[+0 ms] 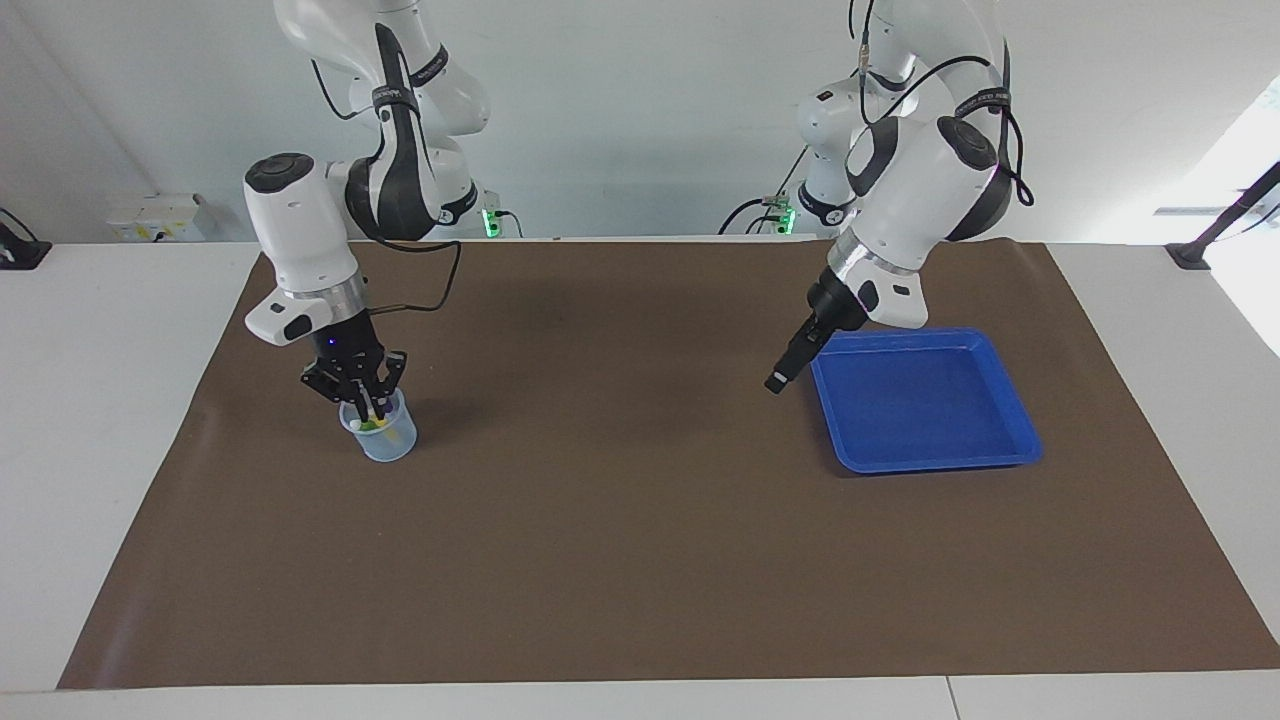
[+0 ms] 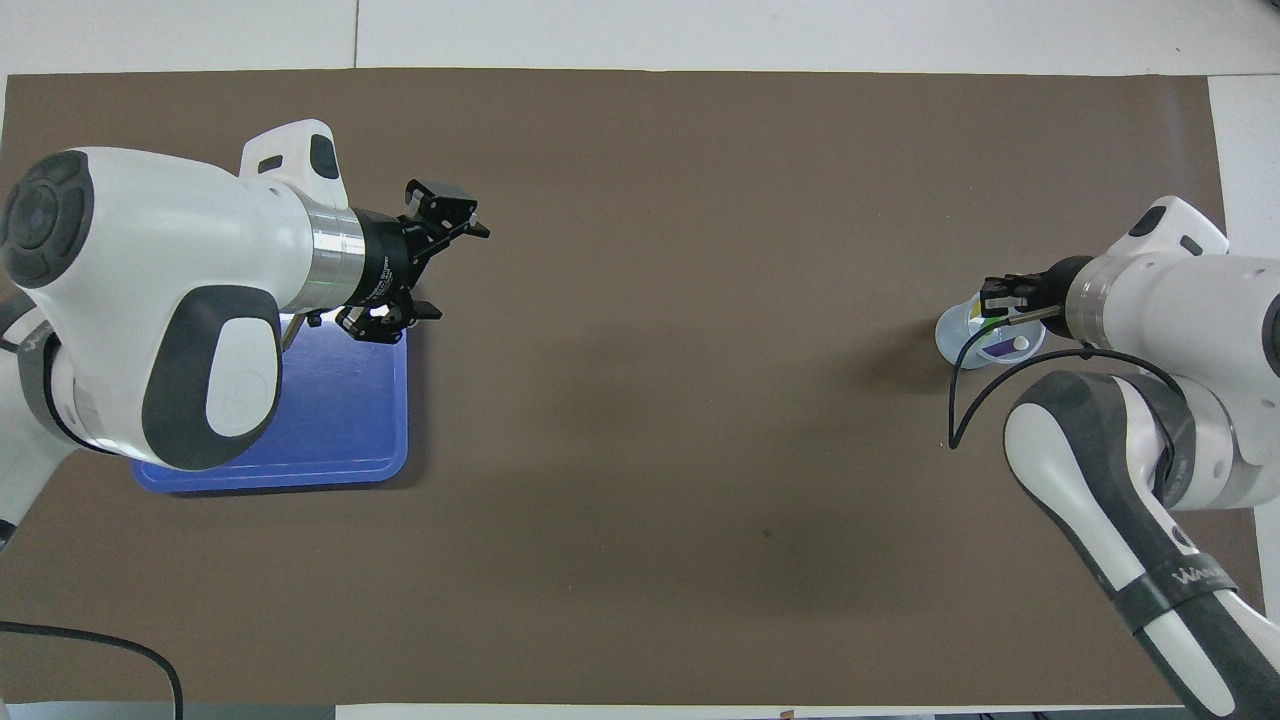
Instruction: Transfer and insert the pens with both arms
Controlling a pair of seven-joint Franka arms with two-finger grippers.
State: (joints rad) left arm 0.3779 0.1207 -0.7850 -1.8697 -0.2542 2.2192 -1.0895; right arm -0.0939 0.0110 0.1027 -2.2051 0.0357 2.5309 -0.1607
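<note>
On one brown mat (image 1: pixel 640 520) stand one blue tray (image 1: pixel 1020 440) and one clear cup (image 1: pixel 392 440) holding three pens (image 2: pixel 1003 342) (yellow, purple and green, partly hidden), with two white arms (image 1: pixel 300 230) above, each bearing one gripper.

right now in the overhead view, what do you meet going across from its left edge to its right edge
blue tray → left gripper → bare brown mat → clear cup with the pens, the right gripper over it
</note>
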